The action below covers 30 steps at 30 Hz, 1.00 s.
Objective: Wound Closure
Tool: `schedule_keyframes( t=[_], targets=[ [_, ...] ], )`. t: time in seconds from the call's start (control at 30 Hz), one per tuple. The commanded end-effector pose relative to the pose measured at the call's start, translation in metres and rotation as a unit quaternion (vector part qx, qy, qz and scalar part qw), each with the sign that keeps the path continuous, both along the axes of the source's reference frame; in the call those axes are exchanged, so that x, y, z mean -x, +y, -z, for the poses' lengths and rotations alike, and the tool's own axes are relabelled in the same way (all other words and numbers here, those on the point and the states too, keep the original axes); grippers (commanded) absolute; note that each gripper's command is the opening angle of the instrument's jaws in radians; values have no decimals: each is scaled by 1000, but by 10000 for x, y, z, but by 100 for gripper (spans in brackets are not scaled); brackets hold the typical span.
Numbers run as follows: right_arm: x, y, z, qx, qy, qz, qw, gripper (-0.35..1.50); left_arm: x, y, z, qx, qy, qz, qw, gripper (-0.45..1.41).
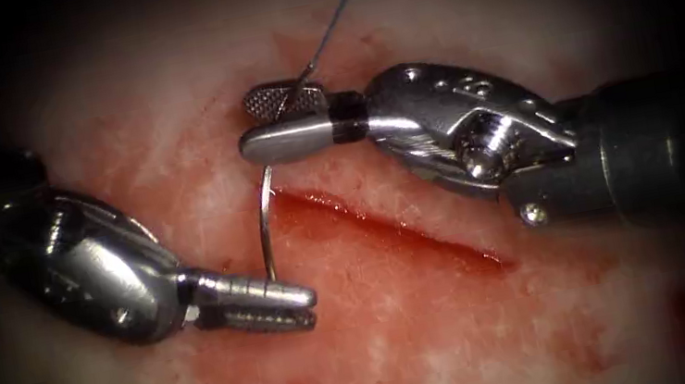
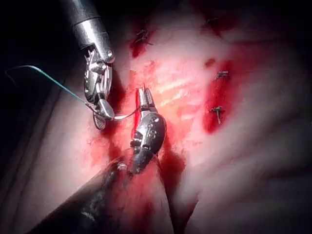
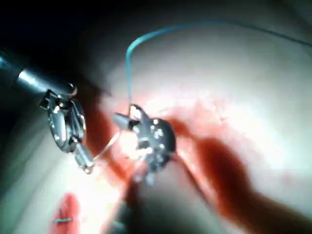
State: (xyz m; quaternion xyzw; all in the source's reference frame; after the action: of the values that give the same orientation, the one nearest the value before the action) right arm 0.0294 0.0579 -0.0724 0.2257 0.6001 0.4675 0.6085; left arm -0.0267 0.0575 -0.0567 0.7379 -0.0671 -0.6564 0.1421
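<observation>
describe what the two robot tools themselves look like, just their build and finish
Both are polished silver metal on dark shafts. The right tool has broad jaws, one with a cross-hatched face, a black band behind them and a rounded wrist with screws and holes. The left tool has slimmer, ridged jaws.

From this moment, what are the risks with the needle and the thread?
1. Both pincers touch the needle: the left pincer near one end, the right pincer open around the thread end. If the left grip is loose, the needle may twist or slip.
2. The thread runs off just beyond the right jaws and could catch there.
</observation>
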Motion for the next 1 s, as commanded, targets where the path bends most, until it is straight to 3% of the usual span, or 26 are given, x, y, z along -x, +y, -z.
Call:
schedule_keyframes(
  t=[0.03,0.07,0.1,0.13,0.23,0.3,0.33,0.37,0.43,0.57,0.73,0.9,1.0],
  targets=[
    [-8,-3,-5,1,1,1,1000,6,5,-4,-5,-1,-1,-1,1000,-35],
    [-8,-3,-5,1,1,1,1000,6,5,-4,-5,-1,-1,-1,1000,-35],
    [-8,-5,-6,3,2,1,1000,-26,5,-4,-5,-2,-1,-1,1000,-35],
    [-8,-6,-7,3,1,0,1000,-35,4,-4,-5,-2,-1,-1,1000,-35],
    [-7,-6,-8,4,5,7,1000,-35,3,-3,-3,-9,-1,-3,1000,-35],
    [-6,-5,-8,3,5,8,1000,-35,3,-2,-1,-54,5,-6,999,-31],
    [-5,-4,-7,8,2,10,1000,-35,3,0,0,-87,8,-9,996,-3],
    [-3,-2,-6,20,-4,14,1000,-35,2,4,3,-150,17,-9,988,38],
    [3,0,-3,48,-22,21,998,-35,1,13,8,-238,34,5,971,70],
    [15,6,4,94,-56,23,994,-35,-6,14,12,-278,43,12,960,75],
    [41,18,12,182,-123,17,975,-35,-18,11,13,-336,85,24,938,76],
    [41,18,13,256,-163,23,953,-35,-13,17,0,-349,171,76,918,62],
    [35,17,18,315,-188,11,930,-35,-6,19,-18,-347,229,99,904,59]
  ],
)
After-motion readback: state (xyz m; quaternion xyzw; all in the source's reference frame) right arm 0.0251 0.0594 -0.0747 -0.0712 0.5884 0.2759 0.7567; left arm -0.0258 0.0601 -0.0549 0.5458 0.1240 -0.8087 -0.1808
